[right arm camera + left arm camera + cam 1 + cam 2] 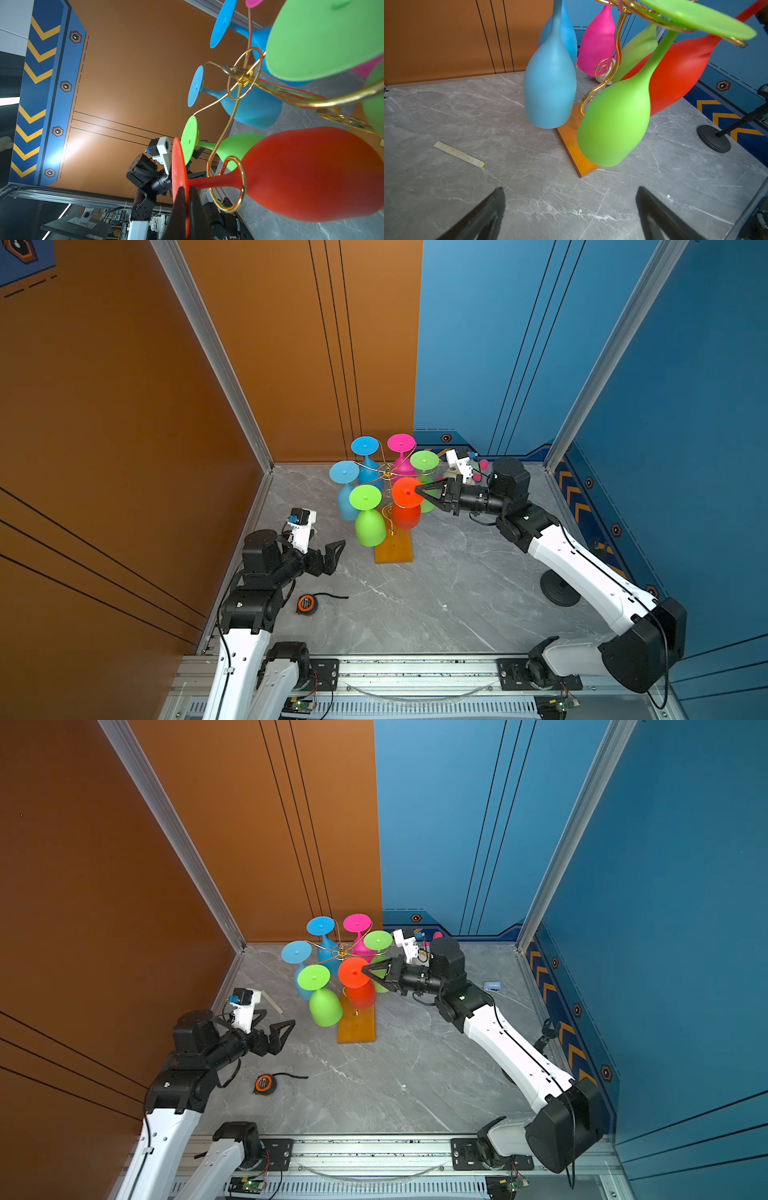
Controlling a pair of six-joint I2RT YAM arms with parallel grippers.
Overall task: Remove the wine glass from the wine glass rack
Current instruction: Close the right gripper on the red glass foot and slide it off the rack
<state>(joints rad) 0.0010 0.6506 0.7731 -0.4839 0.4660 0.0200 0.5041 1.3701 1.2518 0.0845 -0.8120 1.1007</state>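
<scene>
Now right claw point(417, 490) clamps the red wine glass point(406, 515) hanging on the wine glass rack point(392, 551) — left claw point(570, 191) gapes empty.

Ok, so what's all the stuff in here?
blue wine glasses: two, blue, rack's left
green wine glasses: two, green, rack's front and right
pink wine glass: one, pink, rack's back
red wine glass: one, red, rack's front right
wine glass rack: one, gold wire on orange wood base, mid-table
tape measure: one, orange-black, table front left
stick: one, whitish-yellow, table left
round stand foot: one, black, table right
table: one, grey marble, under everything
left tool: one, black, open and empty
right tool: one, black, shut on the red wine glass's foot
</scene>
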